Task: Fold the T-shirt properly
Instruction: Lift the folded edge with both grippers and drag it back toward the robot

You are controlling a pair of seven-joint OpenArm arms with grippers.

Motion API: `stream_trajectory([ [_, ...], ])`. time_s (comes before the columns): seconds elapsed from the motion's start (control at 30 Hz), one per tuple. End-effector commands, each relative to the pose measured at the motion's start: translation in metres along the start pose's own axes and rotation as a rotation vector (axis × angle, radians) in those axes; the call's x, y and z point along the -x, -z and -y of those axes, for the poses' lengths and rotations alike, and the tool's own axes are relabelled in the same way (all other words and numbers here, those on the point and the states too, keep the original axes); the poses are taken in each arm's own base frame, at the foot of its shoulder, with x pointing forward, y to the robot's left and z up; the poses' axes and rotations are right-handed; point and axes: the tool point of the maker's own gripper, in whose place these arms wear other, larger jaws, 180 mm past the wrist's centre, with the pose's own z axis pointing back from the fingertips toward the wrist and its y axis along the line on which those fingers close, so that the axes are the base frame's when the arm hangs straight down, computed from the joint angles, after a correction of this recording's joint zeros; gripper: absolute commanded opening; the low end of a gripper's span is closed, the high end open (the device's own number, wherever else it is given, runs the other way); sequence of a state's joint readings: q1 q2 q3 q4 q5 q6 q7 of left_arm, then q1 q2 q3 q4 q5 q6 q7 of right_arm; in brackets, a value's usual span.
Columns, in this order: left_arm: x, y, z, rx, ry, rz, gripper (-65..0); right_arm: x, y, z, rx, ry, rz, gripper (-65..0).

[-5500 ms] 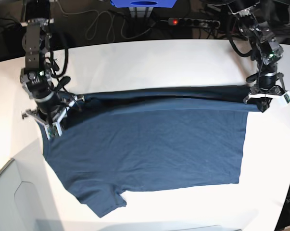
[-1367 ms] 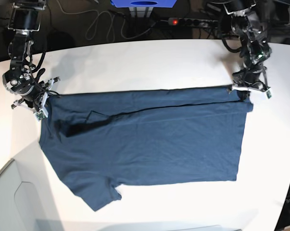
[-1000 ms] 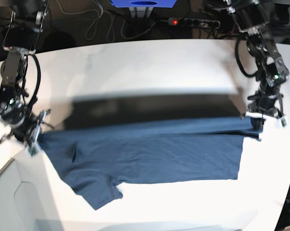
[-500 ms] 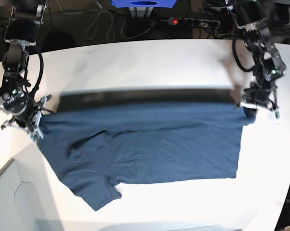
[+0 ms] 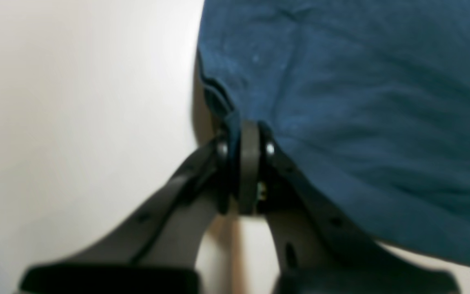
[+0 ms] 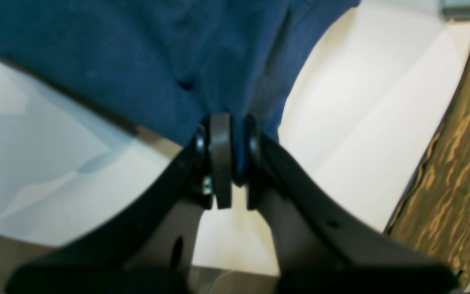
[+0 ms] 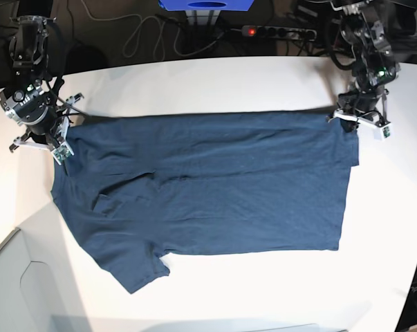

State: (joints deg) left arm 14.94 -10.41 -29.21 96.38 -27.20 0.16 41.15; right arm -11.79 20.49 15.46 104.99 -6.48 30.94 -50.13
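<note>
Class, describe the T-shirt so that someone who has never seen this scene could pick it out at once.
On the white table, between the two arms, lies the T-shirt, its far edge held up off the table. It is dark navy, the only cloth there, with a claw pinching each far corner.

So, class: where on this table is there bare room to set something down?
Bare table runs along the far edge, beyond the T-shirt. Another strip lies between its lower hem and the near edge, and one down the right past the side hem. The shirt's two far corners are crowded by the left tool and right tool.
</note>
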Motion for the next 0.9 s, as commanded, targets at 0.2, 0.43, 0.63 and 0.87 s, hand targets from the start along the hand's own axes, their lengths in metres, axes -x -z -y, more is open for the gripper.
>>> stream_trajectory([
  [0.2, 0.026, -0.025, -0.012, -0.024, 0.041, -0.041, -65.0, 0.026, -0.011, 0.007, 0.028, 0.012, -0.042, -64.8],
  [0.43, 0.050, -0.034, -0.022, -0.046, 0.046, -0.099, -65.0, 0.043, -0.011, -0.006, -0.003, 0.009, -0.085, -64.6],
  [0.63, 0.051, -0.034, -0.023, -0.047, 0.045, -0.105, -65.0, 0.044, -0.012, -0.004, 0.000, 0.004, -0.089, -59.5],
  [0.87, 0.052, -0.035, -0.022, -0.047, 0.047, -0.109, -65.0, 0.057, -0.023, 0.020, 0.038, 0.000, -0.107, -33.1],
])
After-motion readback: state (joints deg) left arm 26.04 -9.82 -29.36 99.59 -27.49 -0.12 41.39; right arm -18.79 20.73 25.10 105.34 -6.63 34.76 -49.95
